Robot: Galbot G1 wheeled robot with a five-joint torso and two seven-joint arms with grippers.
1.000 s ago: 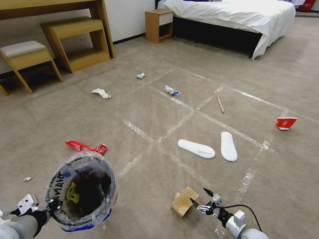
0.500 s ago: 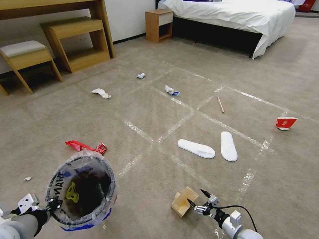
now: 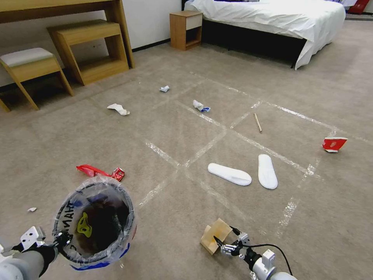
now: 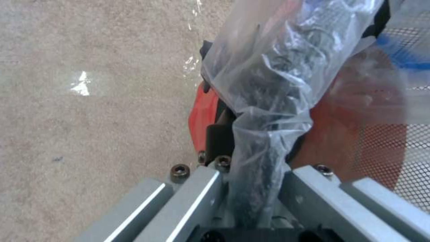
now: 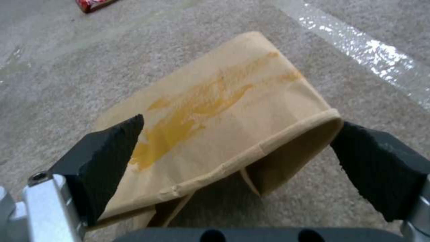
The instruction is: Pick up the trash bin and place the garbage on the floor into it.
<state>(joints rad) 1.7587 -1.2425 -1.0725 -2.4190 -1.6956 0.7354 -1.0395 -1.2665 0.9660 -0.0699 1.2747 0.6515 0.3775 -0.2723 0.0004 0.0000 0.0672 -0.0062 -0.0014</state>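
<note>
The red trash bin [image 3: 95, 225], lined with a clear plastic bag [image 4: 277, 77], hangs at the lower left above the carpet floor [image 3: 171, 132]. My left gripper [image 3: 62, 238] is shut on its rim. A brown cardboard box [image 3: 213, 234] lies on the floor at the lower middle. My right gripper [image 3: 224, 236] is open, one finger [image 5: 107, 148] on either side of the box [image 5: 215, 111]. Two white slippers [image 3: 229, 174] [image 3: 267, 171], a red wrapper [image 3: 100, 171], a red carton [image 3: 334, 144], a wooden stick [image 3: 257, 122] and crumpled papers [image 3: 118, 109] [image 3: 200, 105] lie scattered.
A wooden desk with a step shelf [image 3: 91, 46] and a padded stool [image 3: 29, 64] stand along the far left wall. A nightstand [image 3: 186, 29] and a white bed [image 3: 272, 19] are at the back. Shiny tape lines [image 3: 206, 146] cross the carpet.
My right gripper has moved down and left toward the cardboard box, and its open fingers now flank it. The bin and left gripper stay put.
</note>
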